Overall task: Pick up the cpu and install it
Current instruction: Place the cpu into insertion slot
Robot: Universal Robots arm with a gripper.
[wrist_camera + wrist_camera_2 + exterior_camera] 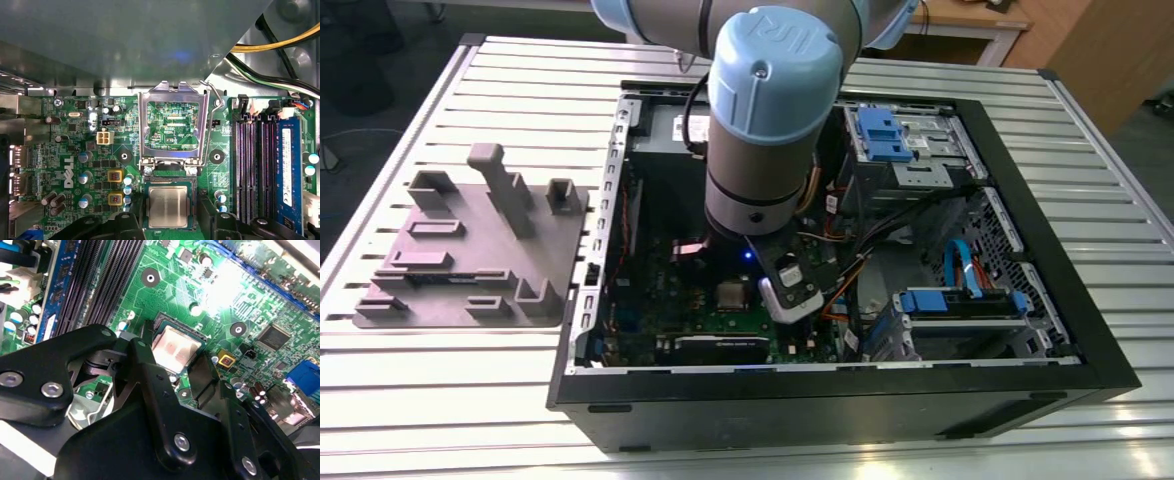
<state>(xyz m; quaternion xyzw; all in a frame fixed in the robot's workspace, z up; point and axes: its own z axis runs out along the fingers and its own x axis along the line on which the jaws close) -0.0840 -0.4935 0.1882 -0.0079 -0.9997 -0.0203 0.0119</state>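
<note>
The cpu (pixel 168 206), a small silvery square chip, lies flat in the black socket of the green motherboard (pixel 75 150), seen also as the cpu (pixel 175 347) and the cpu (pixel 731 294). The metal socket frame (pixel 172 97) is swung up and away from it. My gripper (pixel 170 215) hangs low over the socket inside the computer case (pixel 854 400). Its black fingers (pixel 127 225) stand one on each side of the chip with a thin gap to it, so the gripper (pixel 172 357) is open. Nothing is between the fingers but the seated chip.
Black memory slots (pixel 252 165) and a blue card (pixel 286 170) run beside the socket. Yellow and black cables (pixel 280 45) hang near a grey metal wall (pixel 125 45). Blue drive brackets (pixel 894 135) sit in the case. A grey fixture tray (pixel 467 250) lies on the slatted table (pixel 480 400) at the exterior view's left.
</note>
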